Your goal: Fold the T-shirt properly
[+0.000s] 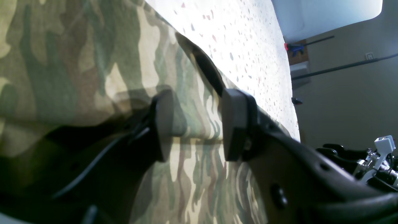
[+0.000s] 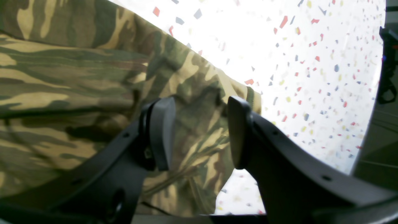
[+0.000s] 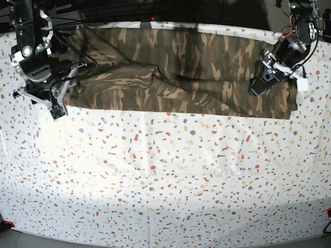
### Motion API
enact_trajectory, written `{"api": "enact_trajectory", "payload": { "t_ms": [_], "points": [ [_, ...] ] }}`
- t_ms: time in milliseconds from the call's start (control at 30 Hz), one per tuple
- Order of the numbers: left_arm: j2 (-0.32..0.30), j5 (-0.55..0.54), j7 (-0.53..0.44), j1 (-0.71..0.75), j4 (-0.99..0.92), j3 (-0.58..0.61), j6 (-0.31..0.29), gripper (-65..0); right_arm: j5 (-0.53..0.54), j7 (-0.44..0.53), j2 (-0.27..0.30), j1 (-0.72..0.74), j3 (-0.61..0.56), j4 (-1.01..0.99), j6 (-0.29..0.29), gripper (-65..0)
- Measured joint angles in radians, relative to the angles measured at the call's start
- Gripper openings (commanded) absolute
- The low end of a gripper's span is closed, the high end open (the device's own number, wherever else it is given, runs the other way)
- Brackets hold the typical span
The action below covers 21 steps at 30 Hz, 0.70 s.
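Both grippers, left gripper (image 1: 194,124) and right gripper (image 2: 199,132), sit released with nothing pinched, over the T-shirt (image 3: 181,72), a long band along the speckled table's (image 3: 165,181) far edge; probably regrasping.

T-shirt (image 3: 181,72) on table (image 3: 165,181) (far edge) —

A white table cover (image 3: 165,181) flecked with red, blue and yellow spreads across the whole table, lightly creased.
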Motion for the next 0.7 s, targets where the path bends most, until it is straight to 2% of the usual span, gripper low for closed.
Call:
{"api": "enact_trajectory", "payload": {
  "t_ms": [100, 167, 233, 333, 400, 500, 600, 700],
  "points": [
    [0.0, 0.023, 0.0, -0.003, 0.0, 0.0, 0.0, -39.8, 0.2, 0.039, 0.0, -0.001, 0.0, 0.0, -0.002, -37.4],
    [0.002, 0.142, -0.016, -0.009, 0.002, 0.0, -0.001, -39.8, 0.251, 0.097, 0.0, -0.009, -0.001, -0.017, -0.001, -37.4],
    [0.003, 0.235, -0.02, -0.014, 0.003, 0.0, -0.007, -39.9, 0.242, 0.124, -0.009, -0.019, -0.001, -0.077, -0.001, -37.4],
    [0.003, 0.27, -0.028, -0.013, 0.003, 0.0, -0.012, -39.9, 0.167, 0.164, -0.039, -0.034, -0.001, -0.191, -0.003, -37.4],
    [0.003, 0.293, -0.039, -0.008, 0.003, 0.0, -0.013, -41.2, 0.165, 0.192, -0.064, -0.034, 0.0, -0.262, -0.004, -37.4],
    [0.003, 0.394, -0.087, -0.006, 0.003, 0.0, -0.021, -45.8, 0.165, 0.257, -0.109, -0.024, 0.001, -0.365, 0.008, -37.4],
    [0.003, 0.478, -0.14, -0.008, 0.003, 0.0, -0.029, -46.3, 0.136, 0.333, -0.145, 0.011, 0.009, -0.46, 0.023, -37.4],
    [0.002, 0.574, -0.189, -0.017, 0.006, 0.014, -0.046, -46.3, 0.112, 0.364, -0.173, 0.077, 0.013, -0.555, 0.019, -37.4]
  ]
}}
